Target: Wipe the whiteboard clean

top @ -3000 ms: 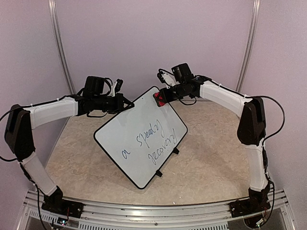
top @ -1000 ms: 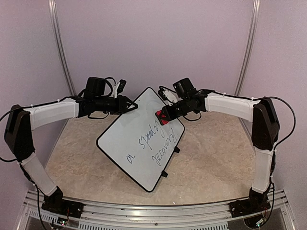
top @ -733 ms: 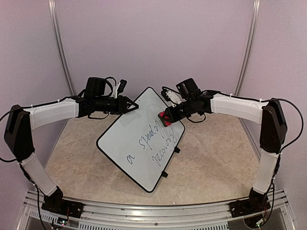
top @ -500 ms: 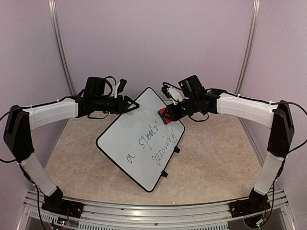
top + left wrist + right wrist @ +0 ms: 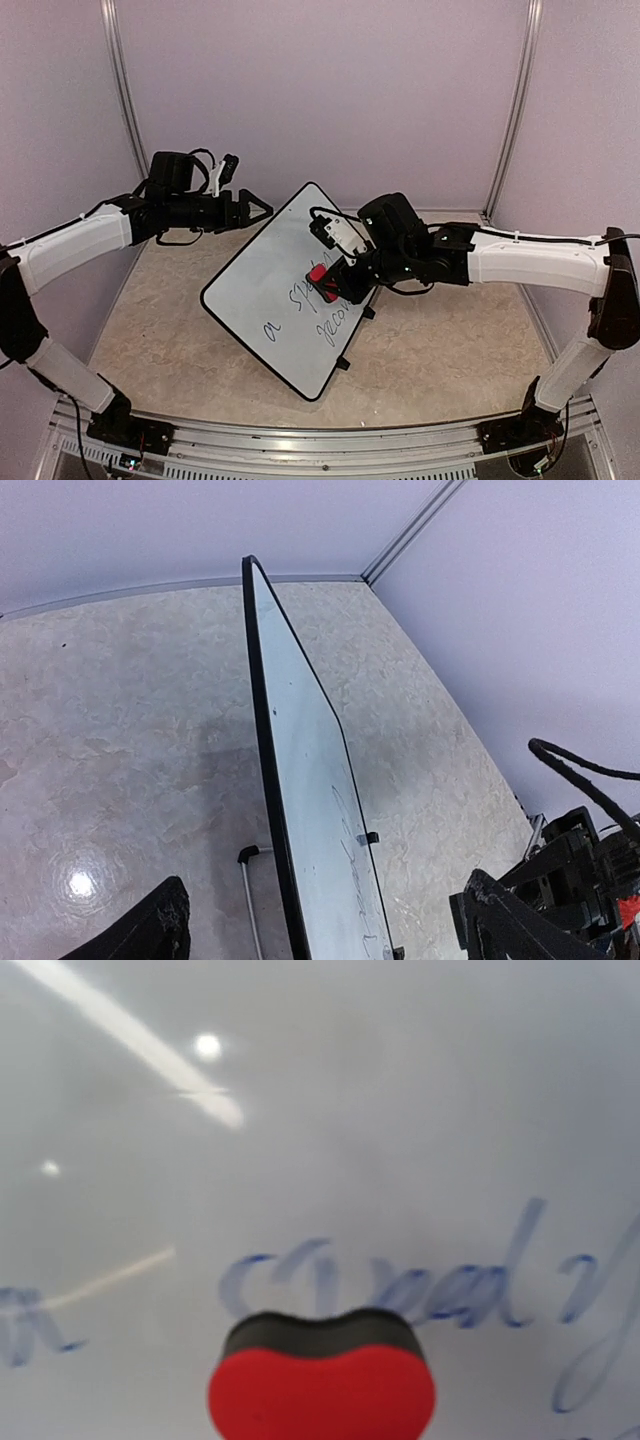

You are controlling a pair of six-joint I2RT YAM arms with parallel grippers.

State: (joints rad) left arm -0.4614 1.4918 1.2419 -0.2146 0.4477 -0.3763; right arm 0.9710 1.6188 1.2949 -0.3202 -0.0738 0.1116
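The whiteboard (image 5: 262, 285) stands tilted on the table, with blue handwriting (image 5: 318, 318) across its lower half. My right gripper (image 5: 335, 277) is shut on a red eraser (image 5: 317, 274) and presses it against the board at the upper line of writing. In the right wrist view the eraser's (image 5: 321, 1388) black felt touches the whiteboard (image 5: 350, 1100) just below the blue letters (image 5: 470, 1295); my fingers are hidden there. My left gripper (image 5: 259, 208) is open, just clear of the board's upper left edge. From the left wrist the whiteboard (image 5: 305, 780) shows edge-on between that gripper's (image 5: 325, 905) spread fingers (image 5: 165, 930).
Small black feet (image 5: 366, 314) stick out from the board's right rim, and a wire leg (image 5: 246, 865) props it from behind. The tabletop (image 5: 450, 320) is beige marbled stone. Lilac walls with metal posts (image 5: 512, 110) enclose it, and a metal rail (image 5: 320, 445) runs along the near edge.
My left gripper let go of the board's upper edge, opened wide and drew back to the left. My right arm slid the eraser from the board's top corner down onto the writing.
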